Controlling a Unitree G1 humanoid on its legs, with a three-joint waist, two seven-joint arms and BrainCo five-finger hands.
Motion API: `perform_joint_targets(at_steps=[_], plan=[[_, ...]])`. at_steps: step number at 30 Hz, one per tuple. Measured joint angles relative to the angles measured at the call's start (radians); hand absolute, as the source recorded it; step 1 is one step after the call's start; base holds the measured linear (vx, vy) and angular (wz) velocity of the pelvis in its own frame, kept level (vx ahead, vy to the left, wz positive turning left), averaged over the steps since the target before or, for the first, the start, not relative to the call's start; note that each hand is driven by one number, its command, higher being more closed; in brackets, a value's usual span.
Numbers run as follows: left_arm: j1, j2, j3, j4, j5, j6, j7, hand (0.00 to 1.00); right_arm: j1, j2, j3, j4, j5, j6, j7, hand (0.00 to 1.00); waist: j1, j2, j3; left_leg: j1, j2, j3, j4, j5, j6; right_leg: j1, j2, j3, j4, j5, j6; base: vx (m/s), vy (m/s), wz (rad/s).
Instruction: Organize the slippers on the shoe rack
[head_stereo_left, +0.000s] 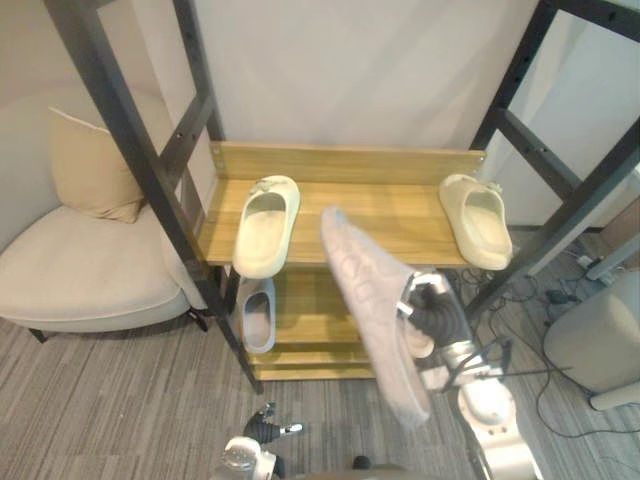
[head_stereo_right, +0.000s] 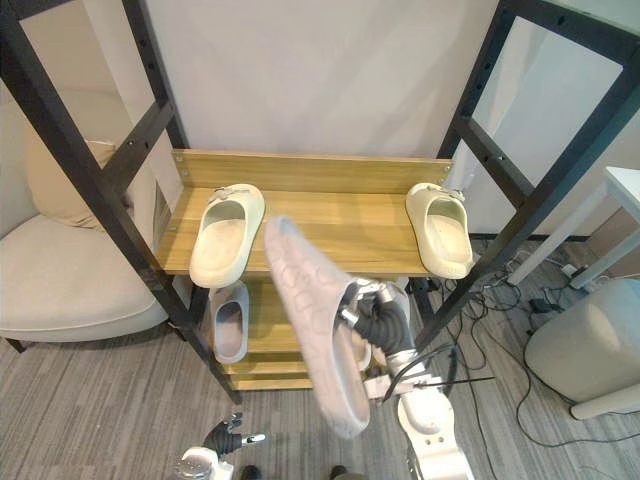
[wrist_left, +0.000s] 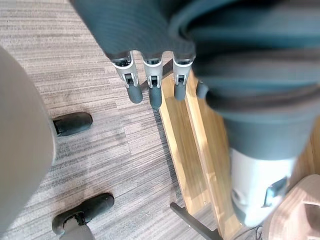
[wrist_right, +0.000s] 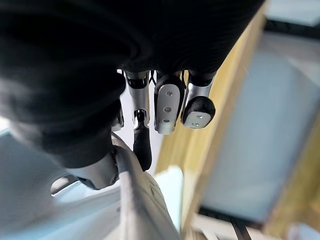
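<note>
You are looking at a pale grey foam slipper (head_stereo_left: 370, 310) whose sole carries a faint tread pattern; the right hand (head_stereo_left: 437, 318) is silver with dark tips and a dark ribbed cover; a second pale grey foam slipper (head_stereo_left: 258, 316) matches the first; one cream foam slipper (head_stereo_left: 266, 225) and its cream twin (head_stereo_left: 477, 220) have bow-like toe decorations; the wooden shelf board (head_stereo_left: 390, 215) is honey-yellow with fine grain; the metal rack frame (head_stereo_left: 130, 140) is black; the carpet (head_stereo_left: 100, 410) is grey, finely streaked; the upholstered armchair (head_stereo_left: 80, 275) is off-white, its square cushion (head_stereo_left: 90, 170) tan.

Bright, even indoor light from above, no glare on white wall (head_stereo_left: 360, 70) at top ctr. Soft shade under top shelf (head_stereo_left: 400, 225); lower tier (head_stereo_left: 305, 312) dimmer. Sole of grey slipper (head_stereo_left: 365, 290) evenly lit, mid frame
</note>
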Motion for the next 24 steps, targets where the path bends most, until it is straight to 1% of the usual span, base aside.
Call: perform_joint_targets(at_steps=[1, 2, 3, 4, 6, 7, 9, 11, 12, 13, 14, 15, 16, 17, 18, 19, 20, 21, 23, 24], plan=[[-0.008, 0.003, 0.000, -0.014, -0.001, -0.007, 0.001, 0.00, -0.019, -0.006, 0.001, 0.030, -0.007, 0.003, -0.001, 1.00, 0.004, 0.017, 0.027, -0.063, 0.007, -0.001, 0.130, -0.054, -0.001, -0.020, 0.007, 0.001, 0.040, -0.011, -0.003, -0.13, -0.020, -0.04], [-0.012, 0.002, 0.000, -0.018, -0.001, -0.010, 0.001, 0.00, -0.028, -0.011, 0.001, 0.035, -0.008, 0.004, -0.001, 1.00, 0.004, 0.023, 0.038, -0.088, 0.013, -0.001, 0.173, -0.073, -0.001, -0.030, 0.012, 0.001, 0.056, -0.016, -0.002, -0.18, -0.010, -0.05], [-0.028, -0.002, 0.000, -0.028, -0.005, -0.012, 0.003, 0.00, -0.064, -0.024, 0.002, 0.048, -0.021, 0.004, -0.009, 1.00, 0.005, 0.052, 0.077, -0.156, 0.031, -0.006, 0.281, -0.119, -0.004, -0.074, 0.028, 0.001, 0.115, -0.033, -0.005, -0.17, -0.010, -0.06], [-0.033, -0.002, 0.000, -0.034, -0.007, -0.012, 0.003, 0.00, -0.084, -0.027, 0.002, 0.058, -0.028, 0.003, -0.012, 1.00, 0.005, 0.060, 0.092, -0.186, 0.036, -0.007, 0.317, -0.133, -0.004, -0.105, 0.032, 0.002, 0.151, -0.044, -0.005, -0.22, -0.013, -0.06], [-0.064, 0.007, 0.002, -0.057, -0.034, -0.018, 0.011, 0.00, -0.175, -0.040, 0.008, 0.111, -0.036, 0.007, -0.031, 1.00, 0.006, 0.072, 0.157, -0.291, 0.047, -0.013, 0.431, -0.171, -0.011, -0.220, 0.036, 0.004, 0.299, -0.098, -0.016, -0.21, -0.022, 0.01], [-0.074, 0.010, 0.002, -0.060, -0.041, -0.019, 0.017, 0.00, -0.193, -0.046, 0.009, 0.115, -0.036, 0.010, -0.037, 1.00, 0.008, 0.073, 0.173, -0.313, 0.048, -0.015, 0.456, -0.177, -0.012, -0.246, 0.036, 0.004, 0.331, -0.112, -0.019, -0.24, -0.032, 0.06], [-0.102, 0.030, 0.006, -0.078, -0.072, -0.021, 0.030, 0.00, -0.263, -0.063, 0.011, 0.119, -0.037, 0.010, -0.059, 1.00, 0.012, 0.080, 0.226, -0.414, 0.049, -0.028, 0.553, -0.194, -0.018, -0.351, 0.037, 0.001, 0.446, -0.150, -0.017, -0.26, -0.028, 0.09], [-0.111, 0.033, 0.021, -0.097, -0.095, -0.034, 0.040, 0.00, -0.308, -0.067, 0.009, 0.142, -0.037, 0.009, -0.074, 1.00, 0.013, 0.081, 0.248, -0.473, 0.049, -0.035, 0.596, -0.196, -0.021, -0.413, 0.035, -0.001, 0.501, -0.161, -0.020, -0.21, -0.008, 0.07], [-0.121, 0.032, 0.042, -0.125, -0.107, -0.041, 0.045, 0.00, -0.354, -0.067, 0.003, 0.167, -0.037, 0.014, -0.091, 1.00, 0.016, 0.082, 0.272, -0.531, 0.051, -0.038, 0.647, -0.203, -0.025, -0.476, 0.034, -0.001, 0.561, -0.173, -0.023, -0.24, -0.001, 0.03], [-0.125, 0.032, 0.046, -0.134, -0.115, -0.040, 0.045, 0.00, -0.368, -0.067, -0.001, 0.173, -0.037, 0.014, -0.096, 1.00, 0.017, 0.082, 0.280, -0.553, 0.053, -0.039, 0.666, -0.207, -0.026, -0.498, 0.033, -0.001, 0.585, -0.178, -0.023, -0.15, 0.001, 0.03], [-0.141, 0.032, 0.048, -0.148, -0.123, -0.041, 0.046, 0.00, -0.392, -0.066, -0.013, 0.180, -0.037, 0.018, -0.105, 1.00, 0.020, 0.088, 0.295, -0.600, 0.055, -0.042, 0.715, -0.218, -0.027, -0.547, 0.032, -0.002, 0.633, -0.192, -0.025, -0.21, 0.016, 0.05], [-0.158, 0.024, 0.077, -0.166, -0.123, -0.041, 0.047, 0.00, -0.422, -0.071, -0.021, 0.181, -0.038, 0.019, -0.130, 1.00, 0.021, 0.096, 0.312, -0.661, 0.057, -0.053, 0.771, -0.231, -0.025, -0.601, 0.033, -0.007, 0.686, -0.204, -0.025, -0.16, 0.027, 0.06], [-0.163, 0.020, 0.089, -0.175, -0.123, -0.041, 0.047, 0.00, -0.434, -0.073, -0.024, 0.181, -0.038, 0.020, -0.136, 1.00, 0.021, 0.097, 0.318, -0.681, 0.058, -0.055, 0.788, -0.234, -0.025, -0.618, 0.033, -0.008, 0.702, -0.208, -0.026, -0.19, 0.043, 0.07], [-0.181, 0.016, 0.116, -0.196, -0.123, -0.042, 0.048, 0.00, -0.465, -0.075, -0.033, 0.181, -0.041, 0.021, -0.152, 1.00, 0.023, 0.098, 0.336, -0.733, 0.060, -0.063, 0.831, -0.241, -0.027, -0.668, 0.033, -0.014, 0.742, -0.216, -0.026, -0.15, 0.050, 0.06], [-0.204, 0.014, 0.133, -0.214, -0.125, -0.044, 0.051, 0.00, -0.498, -0.074, -0.047, 0.181, -0.064, 0.025, -0.175, 1.00, 0.028, 0.099, 0.351, -0.787, 0.062, -0.070, 0.868, -0.243, -0.027, -0.720, 0.033, -0.020, 0.778, -0.218, -0.027, -0.15, 0.050, 0.05], [-0.207, 0.014, 0.138, -0.222, -0.127, -0.044, 0.048, 0.00, -0.506, -0.074, -0.051, 0.181, -0.071, 0.027, -0.179, 1.00, 0.031, 0.099, 0.356, -0.799, 0.063, -0.071, 0.875, -0.244, -0.028, -0.732, 0.033, -0.021, 0.787, -0.219, -0.028, -0.10, 0.045, 0.00], [-0.215, 0.009, 0.154, -0.242, -0.135, -0.053, 0.051, 0.00, -0.532, -0.076, -0.060, 0.182, -0.076, 0.029, -0.192, 1.00, 0.041, 0.100, 0.368, -0.831, 0.065, -0.071, 0.901, -0.246, -0.027, -0.765, 0.032, -0.022, 0.814, -0.221, -0.028, -0.11, 0.060, -0.01], [-0.233, -0.003, 0.182, -0.270, -0.143, -0.061, 0.070, 0.00, -0.575, -0.081, -0.063, 0.183, -0.076, 0.032, -0.220, 1.00, 0.053, 0.099, 0.383, -0.884, 0.066, -0.073, 0.944, -0.252, -0.027, -0.821, 0.029, -0.022, 0.865, -0.232, -0.030, -0.10, 0.058, 0.00], [-0.245, -0.011, 0.204, -0.294, -0.145, -0.062, 0.077, 0.00, -0.610, -0.086, -0.063, 0.183, -0.078, 0.039, -0.238, 1.00, 0.064, 0.097, 0.392, -0.926, 0.067, -0.078, 0.981, -0.258, -0.031, -0.863, 0.028, -0.025, 0.904, -0.240, -0.034, -0.08, 0.043, 0.02], [-0.257, -0.015, 0.216, -0.313, -0.151, -0.063, 0.080, 0.00, -0.638, -0.090, -0.066, 0.183, -0.082, 0.044, -0.254, 1.00, 0.070, 0.100, 0.409, -0.949, 0.068, -0.084, 1.002, -0.260, -0.033, -0.884, 0.028, -0.030, 0.925, -0.243, -0.036, -0.07, 0.024, 0.05]])
